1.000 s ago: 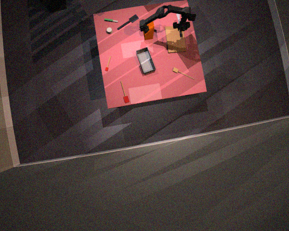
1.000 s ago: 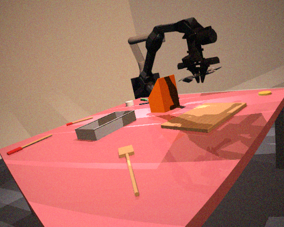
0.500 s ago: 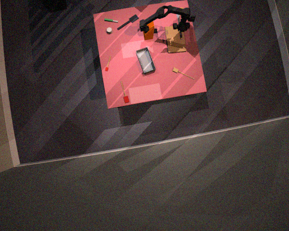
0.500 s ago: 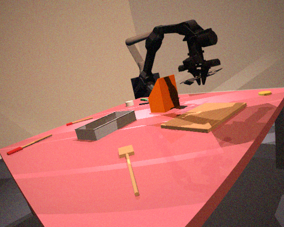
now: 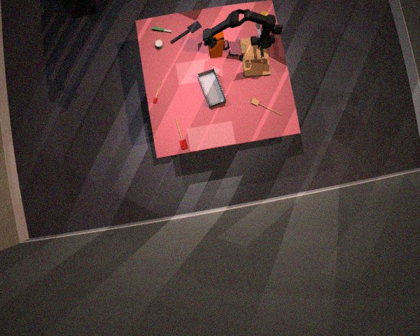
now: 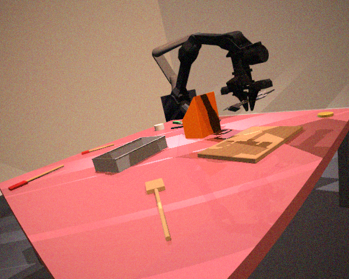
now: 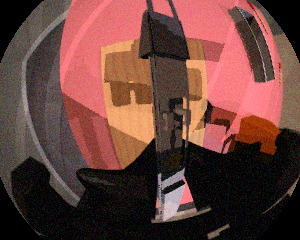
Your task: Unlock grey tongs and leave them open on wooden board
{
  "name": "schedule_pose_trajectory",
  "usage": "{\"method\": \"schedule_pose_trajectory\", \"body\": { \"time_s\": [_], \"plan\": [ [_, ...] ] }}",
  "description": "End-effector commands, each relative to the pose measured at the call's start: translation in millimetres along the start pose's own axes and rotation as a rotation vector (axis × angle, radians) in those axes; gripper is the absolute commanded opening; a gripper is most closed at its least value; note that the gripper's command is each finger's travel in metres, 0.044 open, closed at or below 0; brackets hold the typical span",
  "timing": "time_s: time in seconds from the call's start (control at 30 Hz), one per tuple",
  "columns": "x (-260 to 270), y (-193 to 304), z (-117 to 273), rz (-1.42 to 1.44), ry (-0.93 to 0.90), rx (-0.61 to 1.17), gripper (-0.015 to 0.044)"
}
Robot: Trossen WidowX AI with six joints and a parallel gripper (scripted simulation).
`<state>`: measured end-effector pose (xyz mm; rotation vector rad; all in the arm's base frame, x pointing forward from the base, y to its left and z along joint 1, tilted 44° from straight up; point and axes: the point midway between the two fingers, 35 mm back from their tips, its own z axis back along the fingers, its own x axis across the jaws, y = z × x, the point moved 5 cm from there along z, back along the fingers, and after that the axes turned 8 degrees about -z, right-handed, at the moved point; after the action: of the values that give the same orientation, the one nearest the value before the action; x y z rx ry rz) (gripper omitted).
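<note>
My gripper is shut on the grey tongs and points down, holding them in the air above the back part of the wooden board. The tongs lie crosswise in the fingers, roughly level, with the dark hinge block and its wire loop towards the board's front and the pale tips towards the back. Their arms look close together; whether the lock is engaged cannot be told. The roasting tin stands apart, with nothing across it.
An orange wedge-shaped block stands between the arm's base and the board. A wooden square-headed tool lies in front of the board. Two red-headed tools lie left of the tin. A yellow disc lies behind the board.
</note>
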<state>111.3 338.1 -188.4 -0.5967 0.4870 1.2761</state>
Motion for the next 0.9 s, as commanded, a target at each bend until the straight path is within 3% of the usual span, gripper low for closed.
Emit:
{"method": "schedule_pose_trajectory", "body": {
  "time_s": [0.0, 0.87],
  "plan": [
    [0.6, -0.4, -6.1, 0.003, -0.006, -0.002, -0.0150],
    [-2.7, -0.9, -49.1, 0.005, -0.023, -0.001, -0.0150]
  ]
}}
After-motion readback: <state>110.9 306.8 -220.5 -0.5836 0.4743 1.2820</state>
